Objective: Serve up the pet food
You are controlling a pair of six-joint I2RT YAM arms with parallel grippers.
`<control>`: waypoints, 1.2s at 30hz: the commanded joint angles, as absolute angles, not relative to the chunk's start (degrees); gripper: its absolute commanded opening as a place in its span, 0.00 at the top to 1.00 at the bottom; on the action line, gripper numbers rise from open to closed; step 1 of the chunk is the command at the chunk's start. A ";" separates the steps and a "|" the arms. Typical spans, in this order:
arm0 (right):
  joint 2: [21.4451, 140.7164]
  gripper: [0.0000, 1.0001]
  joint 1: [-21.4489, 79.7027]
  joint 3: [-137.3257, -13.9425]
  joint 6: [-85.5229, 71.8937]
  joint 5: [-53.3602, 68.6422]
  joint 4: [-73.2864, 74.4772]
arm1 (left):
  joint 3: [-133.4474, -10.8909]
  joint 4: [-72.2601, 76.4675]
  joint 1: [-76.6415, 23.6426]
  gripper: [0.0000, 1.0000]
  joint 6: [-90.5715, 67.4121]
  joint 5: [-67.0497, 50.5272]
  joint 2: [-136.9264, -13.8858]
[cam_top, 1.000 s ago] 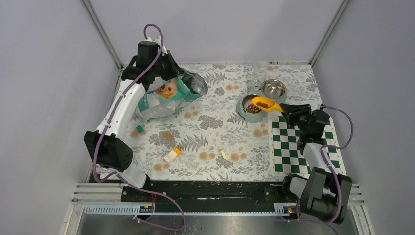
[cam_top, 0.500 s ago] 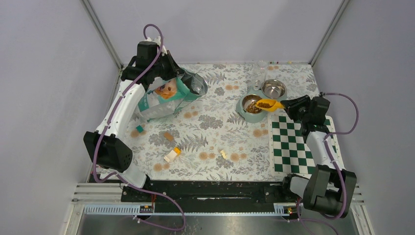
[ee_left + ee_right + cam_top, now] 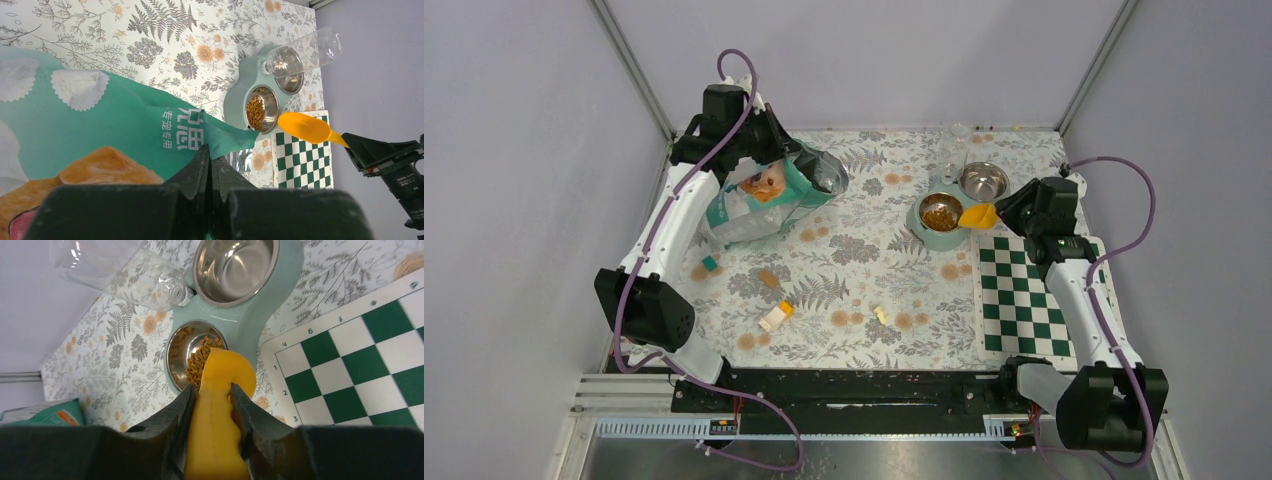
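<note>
Status: serving looks largely done; a further scoop, or setting the tool down, may remain.

The teal bag (image 3: 769,195) is held up by its rim at the left. Its rim is pinched in the fully closed left gripper (image 3: 210,162), and its contents cannot be seen.

At centre-right stands the feeder (image 3: 921,228). Its near bowl (image 3: 941,212) holds a partial layer of pet food (image 3: 200,360), while the far bowl (image 3: 984,181) is bare steel. A clear bottle (image 3: 954,150) is mounted behind.

The yellow scoop (image 3: 225,367) is tipped at the near bowl's rim, with no kibble showing on it. The right gripper (image 3: 212,390), partly closed, clamps its handle.
</note>
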State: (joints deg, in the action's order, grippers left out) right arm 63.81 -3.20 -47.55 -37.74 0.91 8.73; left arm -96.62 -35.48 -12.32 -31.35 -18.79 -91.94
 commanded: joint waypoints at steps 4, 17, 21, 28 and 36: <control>59.11 1.00 -0.29 -54.15 -33.40 -3.20 12.85 | -98.70 -34.63 -11.41 1.00 -29.93 -21.41 -89.68; 53.04 1.00 11.51 -53.87 -57.14 27.86 -9.55 | -96.43 -35.00 -14.78 1.00 -30.39 -24.02 -88.00; 56.18 1.00 17.17 -56.41 -55.40 23.41 -8.85 | -96.57 -35.21 -16.55 1.00 -31.12 -24.41 -87.80; 66.36 1.00 24.01 -63.03 -47.33 16.69 -6.46 | -97.48 -36.21 -18.75 1.00 -31.14 -22.80 -88.33; 82.61 1.00 31.30 -70.97 -42.32 14.43 -5.77 | -100.81 -37.22 -19.91 1.00 -32.43 -21.85 -90.96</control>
State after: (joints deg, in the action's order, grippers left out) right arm 77.30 27.90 -66.67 -46.52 17.37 -4.10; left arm -95.57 -42.00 -18.61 -30.26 -19.40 -91.98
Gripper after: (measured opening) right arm 0.346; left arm 0.010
